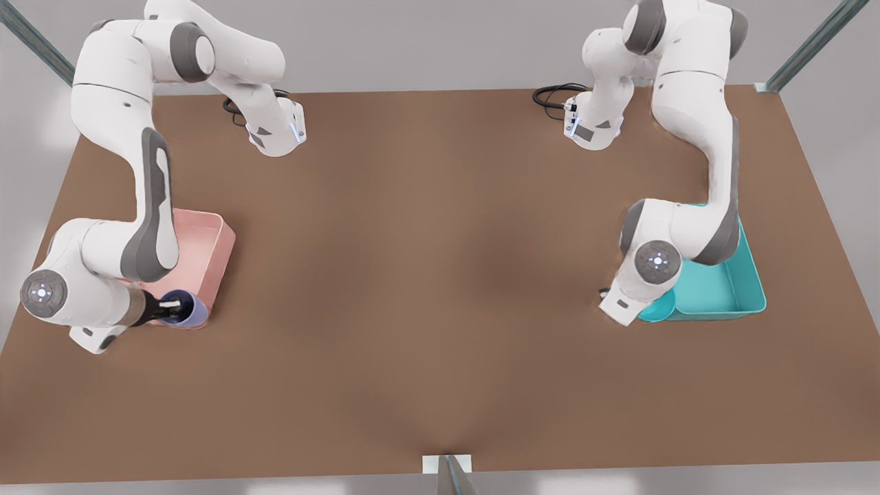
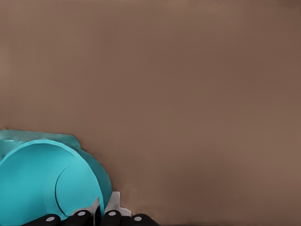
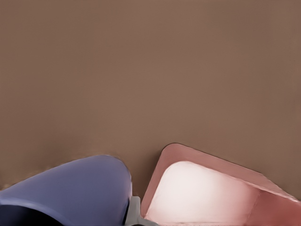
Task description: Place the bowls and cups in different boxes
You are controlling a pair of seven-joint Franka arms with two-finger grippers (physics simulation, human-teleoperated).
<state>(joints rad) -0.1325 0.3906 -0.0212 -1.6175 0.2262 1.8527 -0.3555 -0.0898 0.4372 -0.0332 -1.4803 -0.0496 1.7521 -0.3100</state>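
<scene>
The right gripper (image 1: 165, 307) grips the cup (image 1: 187, 311) by its rim, just outside the pink box's (image 1: 218, 251) near corner. The left gripper (image 2: 101, 213) pinches the bowl (image 1: 654, 311) at the teal box's (image 1: 722, 289) corner, each box lying just beyond its load.

Lavender cup (image 3: 70, 188) sits right against the right gripper (image 3: 134, 214), its curved wall w/ dark inside showing at the rim closest to the cam. One pale fingertip (image 3: 133, 211) is pressed on the cup's outer wall; can't tell where the other finger is. Pink box (image 3: 263, 188) lies just beside the fingertip on the other side, rounded corner nearest, pale floor visible inside. Beyond both, bare brown table (image 3: 150, 70).
</scene>
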